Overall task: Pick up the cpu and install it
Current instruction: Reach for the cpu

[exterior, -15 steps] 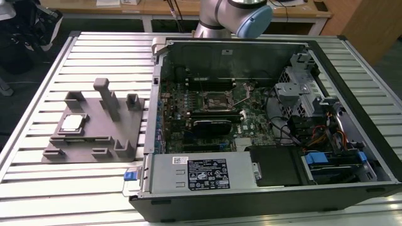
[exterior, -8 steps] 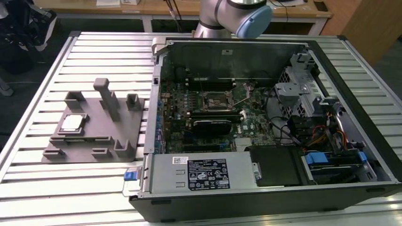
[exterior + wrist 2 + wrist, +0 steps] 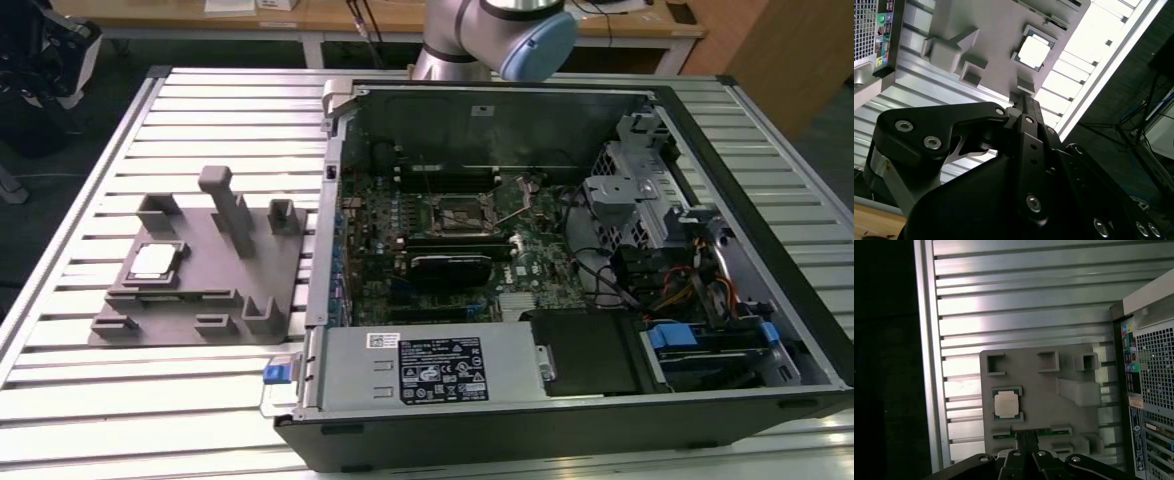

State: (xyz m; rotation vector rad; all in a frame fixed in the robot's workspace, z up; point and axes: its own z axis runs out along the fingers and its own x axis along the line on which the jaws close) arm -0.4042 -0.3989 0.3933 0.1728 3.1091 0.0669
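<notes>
The cpu (image 3: 151,262) is a small silvery square chip lying flat in a recess of the grey fixture plate (image 3: 200,300), on the exterior view's left. Both wrist views look down on the cpu (image 3: 1005,404) (image 3: 1034,51) from well above. My gripper (image 3: 1026,439) hangs high over the plate's edge, a short way off from the chip, shut with nothing in it. In the second wrist view the gripper (image 3: 1024,104) is seen from the side, its black body in the foreground. The black socket frame (image 3: 461,212) sits on the motherboard inside the open computer case (image 3: 694,400).
Grey blocks (image 3: 220,205) stand up from the fixture plate around the chip. The case lies open on a slatted aluminium table (image 3: 200,110), its rear panel (image 3: 1154,390) close beside the plate. The arm (image 3: 497,35) rises at the table's back edge. Cables and drive cages fill the case's right side.
</notes>
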